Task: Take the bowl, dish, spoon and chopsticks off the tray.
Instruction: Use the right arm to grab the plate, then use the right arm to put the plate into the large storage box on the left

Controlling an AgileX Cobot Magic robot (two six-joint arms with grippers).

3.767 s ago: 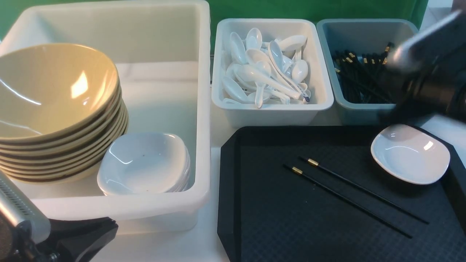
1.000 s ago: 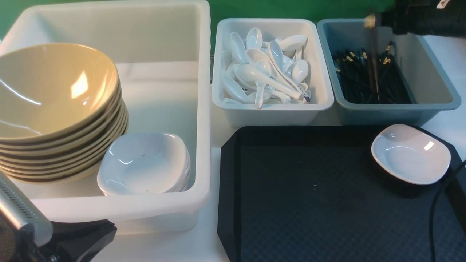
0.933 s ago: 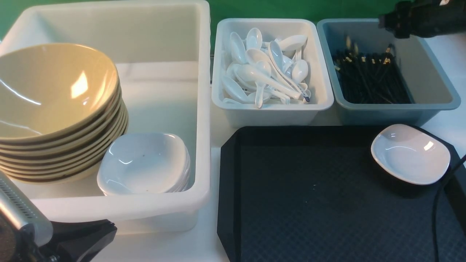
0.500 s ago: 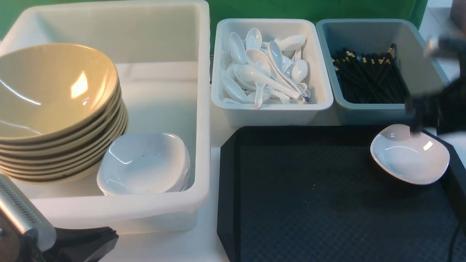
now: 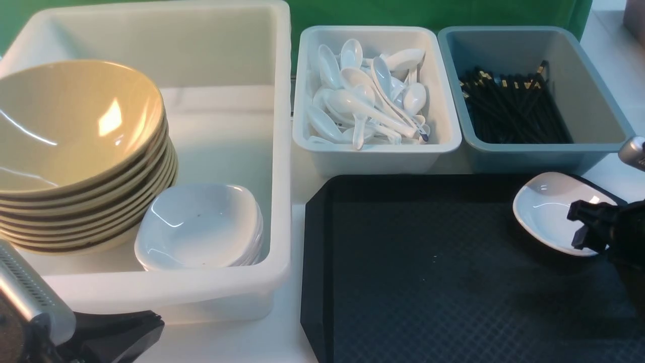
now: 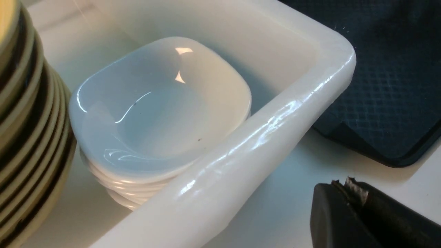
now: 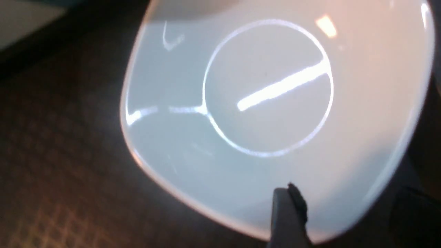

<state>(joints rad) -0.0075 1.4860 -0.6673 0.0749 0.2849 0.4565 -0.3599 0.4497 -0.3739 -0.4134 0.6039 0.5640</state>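
A: Down at the left, the left tool (image 5: 148, 326) sits pinched together, empty. What's on the tray (image 5: 428, 282)?
B: Only the dish (image 5: 546, 214), far right corner; the right tool (image 5: 574, 228) spreads apart at its near rim. Glossy, shallow edge: a thin bite could let it slip or tip

Chopsticks (image 5: 514, 108) are off the tray (image 5: 428, 282) now, lying in the blue-grey tub (image 5: 541, 154) with the rest. The right gripper (image 5: 578, 227) has swung down from above that tub and sits, jaws apart, at the dish (image 5: 546, 212)'s right edge.
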